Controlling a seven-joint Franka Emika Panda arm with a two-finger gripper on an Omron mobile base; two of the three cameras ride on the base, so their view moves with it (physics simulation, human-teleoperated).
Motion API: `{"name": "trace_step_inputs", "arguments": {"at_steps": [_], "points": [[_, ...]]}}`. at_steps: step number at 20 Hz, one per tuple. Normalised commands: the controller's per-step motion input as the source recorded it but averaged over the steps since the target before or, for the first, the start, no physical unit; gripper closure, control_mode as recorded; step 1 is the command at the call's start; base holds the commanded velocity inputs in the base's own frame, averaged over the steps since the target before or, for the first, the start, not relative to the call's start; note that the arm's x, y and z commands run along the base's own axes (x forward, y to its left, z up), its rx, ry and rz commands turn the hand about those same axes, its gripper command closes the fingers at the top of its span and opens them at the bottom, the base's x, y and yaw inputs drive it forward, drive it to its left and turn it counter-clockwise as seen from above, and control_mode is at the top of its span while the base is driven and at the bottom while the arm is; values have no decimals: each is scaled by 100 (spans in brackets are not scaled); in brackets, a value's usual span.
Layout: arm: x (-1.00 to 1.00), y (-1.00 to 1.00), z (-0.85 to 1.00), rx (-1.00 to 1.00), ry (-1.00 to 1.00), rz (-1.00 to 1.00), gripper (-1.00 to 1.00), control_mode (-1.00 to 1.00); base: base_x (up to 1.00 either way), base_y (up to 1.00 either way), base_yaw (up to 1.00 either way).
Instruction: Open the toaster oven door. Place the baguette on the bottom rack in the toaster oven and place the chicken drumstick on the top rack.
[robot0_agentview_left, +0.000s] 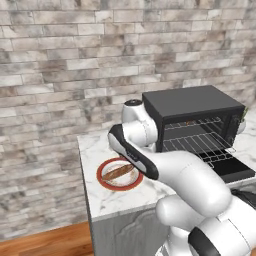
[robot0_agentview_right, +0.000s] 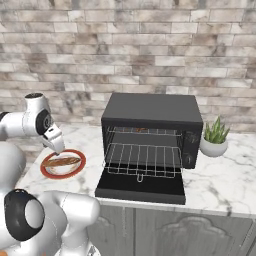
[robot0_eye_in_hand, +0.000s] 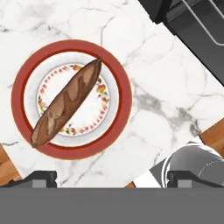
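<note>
The matte black toaster oven (robot0_agentview_right: 150, 107) stands on the marble counter with its door (robot0_agentview_right: 140, 189) folded down flat. Inside it are the top rack (robot0_agentview_right: 145, 132) and the bottom rack (robot0_agentview_right: 142, 161), which sticks out a little. A small brown-orange bit (robot0_agentview_right: 140, 130) sits far back at top-rack level; I cannot tell whether it is the chicken drumstick. Left of the oven, the baguette (robot0_eye_in_hand: 66, 103) lies diagonally on a red-rimmed plate (robot0_eye_in_hand: 123, 98). My gripper (robot0_eye_in_hand: 113, 177) hovers over this plate, open, with nothing between its fingertips (robot0_eye_in_hand: 41, 177).
A potted plant (robot0_agentview_right: 215, 136) stands right of the oven. The counter ends just left of the plate (robot0_agentview_left: 102, 182), with wood floor (robot0_agentview_left: 45, 242) below. A brick wall runs behind the counter. My own arm (robot0_agentview_left: 150, 165) crosses between the plate and the oven (robot0_agentview_left: 192, 102).
</note>
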Motion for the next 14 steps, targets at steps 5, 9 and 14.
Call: {"name": "trace_step_inputs", "arguments": {"at_steps": [5,9,14], "points": [[18,10,-33,0,0,-2,-100,-100,0,0,0],[25,3,-28,0,0,-4,-100,-100,0,0,0],[34,1,-20,0,0,-3,-100,-100,0,0,0]]}}
